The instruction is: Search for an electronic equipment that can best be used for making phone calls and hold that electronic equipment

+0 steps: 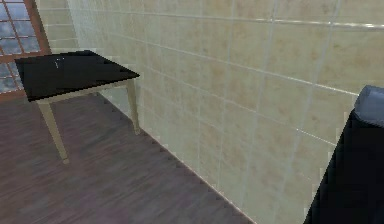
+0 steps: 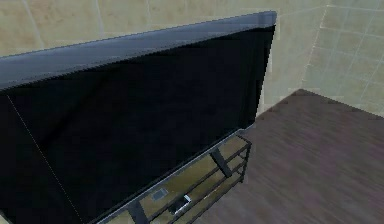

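Black-topped table [image 1: 88, 78] beside a tiled wall [image 1: 250, 90], bearing a small pale speck [image 1: 58, 62] — whether it is a phone cannot be told. Dark television [image 2: 140, 120] on a low stand [image 2: 222, 170] — small pale object [image 2: 180, 206] on its shelf. The gripper's state cannot be told.

Looks like a home living room. Big flat television [image 2: 140, 120] on a low open stand [image 2: 205, 190] in the arm side view. Up ahead, a black-topped table [image 1: 80, 70] on pale legs, right by a paned window [image 1: 15, 35]. Beige tiled walls [image 1: 240, 90], dark plank floor [image 1: 110, 170].
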